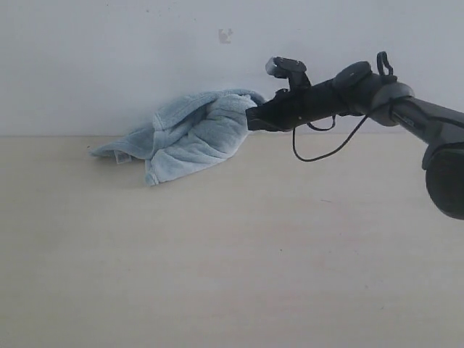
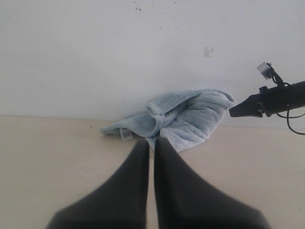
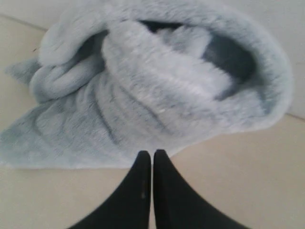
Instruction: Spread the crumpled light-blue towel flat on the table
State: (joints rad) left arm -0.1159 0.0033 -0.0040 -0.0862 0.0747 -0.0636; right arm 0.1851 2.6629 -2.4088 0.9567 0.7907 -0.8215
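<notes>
Towel (image 1: 190,134): crumpled in a loose heap, not spread. In the exterior view you find it at 11 o'clock from frame centre, on the far strip of the desk (image 1: 232,254), right up against the white wall (image 1: 109,58). Its 2 o'clock side stands raised in a thick fold. Its 8 o'clock corner trails flat on the desk and carries the small white label (image 2: 126,134).

Right end effector (image 1: 251,119): the arm reaches in from 3 o'clock, nearly level above the desk, and the tips meet the raised fold at the towel's 2 o'clock edge. The jaws are pressed together; in the right wrist view you see only a hairline seam between the two black fingers (image 3: 138,191). The tips sit at the fleece hem there. No cloth shows between the jaws, and you cannot tell from any view whether a pinch of fleece is caught at the very tips. A black cable loop (image 1: 299,157) hangs beneath the arm.

Left end effector (image 2: 151,141): outside the exterior frame. Its own wrist view shows both fingers closed to a thin slit with nothing between them, over bare desk, pointed at the towel and apart from it. From that view the right end effector's tip sits just beside the towel's raised corner.
</notes>
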